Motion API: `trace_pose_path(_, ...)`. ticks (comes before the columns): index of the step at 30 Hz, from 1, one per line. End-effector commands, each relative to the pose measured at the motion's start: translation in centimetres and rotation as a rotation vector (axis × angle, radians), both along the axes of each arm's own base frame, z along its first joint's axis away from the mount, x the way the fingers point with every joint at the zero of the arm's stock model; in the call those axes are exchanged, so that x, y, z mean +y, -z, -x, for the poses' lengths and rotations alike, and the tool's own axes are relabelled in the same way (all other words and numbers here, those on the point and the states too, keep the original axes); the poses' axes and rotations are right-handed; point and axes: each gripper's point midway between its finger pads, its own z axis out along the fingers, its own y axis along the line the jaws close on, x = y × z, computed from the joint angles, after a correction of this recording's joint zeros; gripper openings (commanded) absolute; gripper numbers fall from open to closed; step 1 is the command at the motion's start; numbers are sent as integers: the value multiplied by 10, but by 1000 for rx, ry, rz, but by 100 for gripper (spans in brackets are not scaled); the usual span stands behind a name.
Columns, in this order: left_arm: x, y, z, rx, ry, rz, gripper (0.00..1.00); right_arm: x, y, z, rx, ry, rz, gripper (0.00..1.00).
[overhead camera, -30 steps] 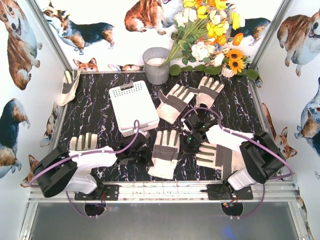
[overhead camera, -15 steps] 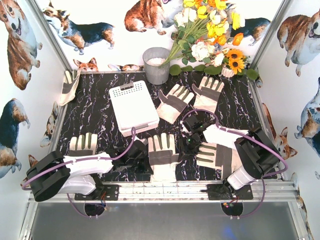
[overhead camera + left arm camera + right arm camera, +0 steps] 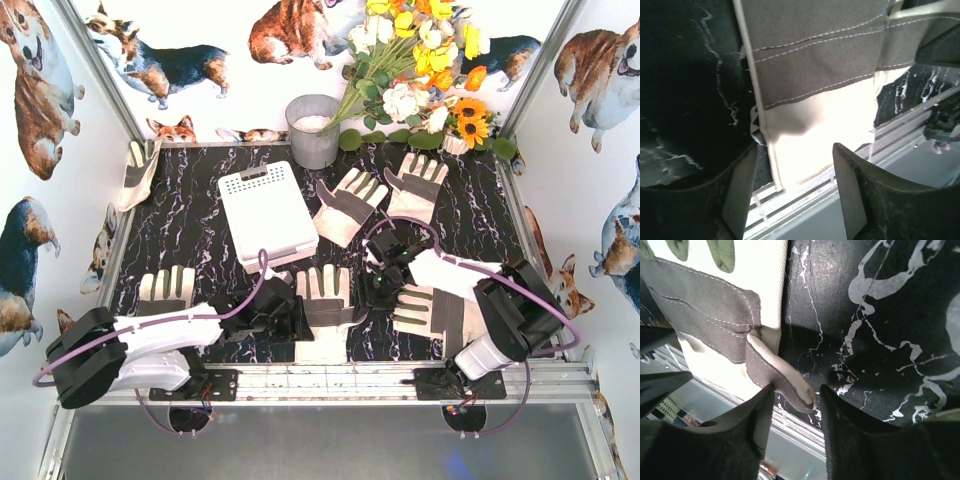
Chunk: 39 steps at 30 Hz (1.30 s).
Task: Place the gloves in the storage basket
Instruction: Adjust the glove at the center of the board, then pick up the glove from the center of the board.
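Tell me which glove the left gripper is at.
The middle glove of the near row: it is the only one whose cuff the left gripper straddles, fingers apart.

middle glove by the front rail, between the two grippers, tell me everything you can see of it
The middle glove is cream-white fabric with grey stitched patches on its fingers and palm and a plain cream cuff. It lies flat on the black marbled table, fingers pointing away from the arms, cuff at the near edge. The left gripper is open, its fingers straddling the cuff's side seam. The right gripper sits close by the glove's other side.
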Motion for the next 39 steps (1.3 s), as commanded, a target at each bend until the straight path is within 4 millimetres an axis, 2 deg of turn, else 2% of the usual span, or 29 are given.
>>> trace_pose_path(1, 40, 10, -5, -52, -24, -206, 59, 1, -25, -16, -105, 19, -20, 48)
trace_pose_path(5, 43, -9, -14, -113, -21, -224, 73, -7, -40, -22, -174, 40, 6, 60)
trace_pose_path(8, 45, -24, -21, -163, -2, -236, 81, -13, -55, -26, -223, 60, 21, 63)
trace_pose_path(11, 43, -56, -36, -273, 22, -234, 84, -22, -75, -36, -304, 112, 46, 63)
trace_pose_path(13, 43, -91, -53, -394, 30, -231, 92, -32, -94, -51, -399, 186, 62, 66)
trace_pose_path(14, 42, -118, -66, -465, 24, -227, 96, -36, -104, -60, -452, 232, 63, 68)
trace_pose_path(15, 46, -134, -77, -510, 23, -243, 99, -40, -115, -70, -515, 271, 50, 69)
trace_pose_path(17, 58, -154, -100, -541, 20, -278, 100, -46, -139, -89, -606, 350, 3, 70)
trace_pose_path(21, 92, -179, -151, -584, -31, -301, 100, -54, -162, -125, -648, 456, -44, 67)
trace_pose_path(24, 124, -194, -188, -649, -100, -321, 100, -58, -162, -153, -659, 493, -30, 65)
trace_pose_path(26, 152, -195, -214, -682, -167, -347, 100, -55, -161, -170, -688, 471, -19, 62)
trace_pose_path(27, 167, -194, -225, -705, -200, -375, 100, -51, -160, -177, -693, 451, -11, 58)
trace_pose_path(29, 204, -194, -247, -775, -327, -477, 100, -48, -153, -189, -699, 410, 66, 55)
trace_pose_path(30, 220, -190, -250, -785, -386, -528, 100, -46, -146, -192, -690, 381, 116, 56)
trace_pose_path(32, 237, -187, -255, -808, -438, -559, 100, -37, -133, -196, -644, 336, 159, 56)
trace_pose_path(35, 251, -185, -255, -803, -458, -602, 100, -27, -111, -206, -593, 293, 194, 56)
trace_pose_path(39, 266, -178, -248, -768, -477, -687, 100, -13, -92, -229, -587, 260, 229, 58)
